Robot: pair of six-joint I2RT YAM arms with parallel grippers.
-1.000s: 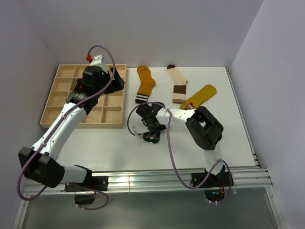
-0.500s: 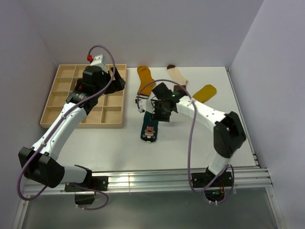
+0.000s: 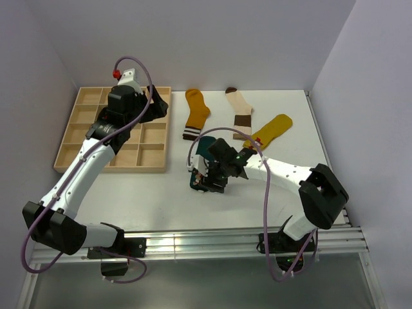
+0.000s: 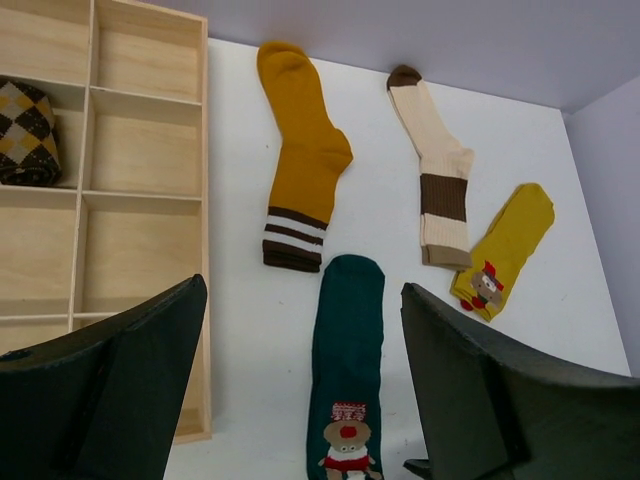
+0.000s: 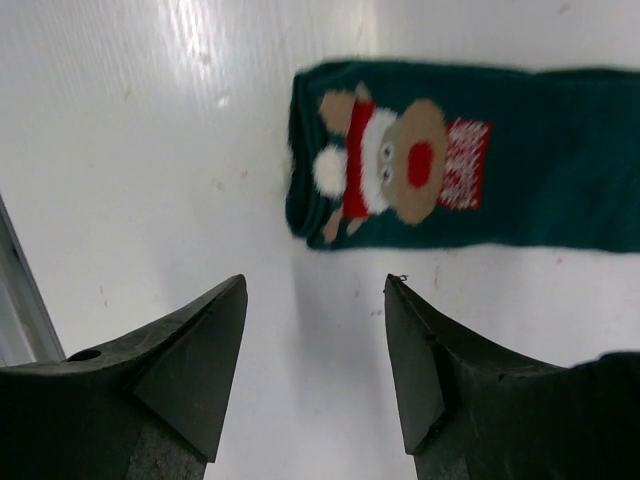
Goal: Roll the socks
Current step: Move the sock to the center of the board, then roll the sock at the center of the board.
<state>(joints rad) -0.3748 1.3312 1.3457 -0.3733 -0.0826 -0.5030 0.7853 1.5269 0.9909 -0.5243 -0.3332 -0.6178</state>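
Hovering right gripper (image 5: pixel 315 290), open and empty, at green sock's (image 5: pixel 520 160) end; holding left gripper (image 4: pixel 300 290) wide open, empty too; facing four flat socks (image 4: pixel 300 160), one roll (image 4: pixel 25 130) in tray (image 4: pixel 205 250).

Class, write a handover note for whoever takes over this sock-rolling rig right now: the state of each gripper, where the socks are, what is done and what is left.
Left gripper: open, empty, above the tray's right edge.
Right gripper: open, empty, fingers just short of the teal sock's reindeer end.
Lying flat: teal sock, mustard sock, cream sock, yellow sock.
Done: one argyle sock sits bundled in a tray compartment.
Left: roll the four flat socks, probably teal first.
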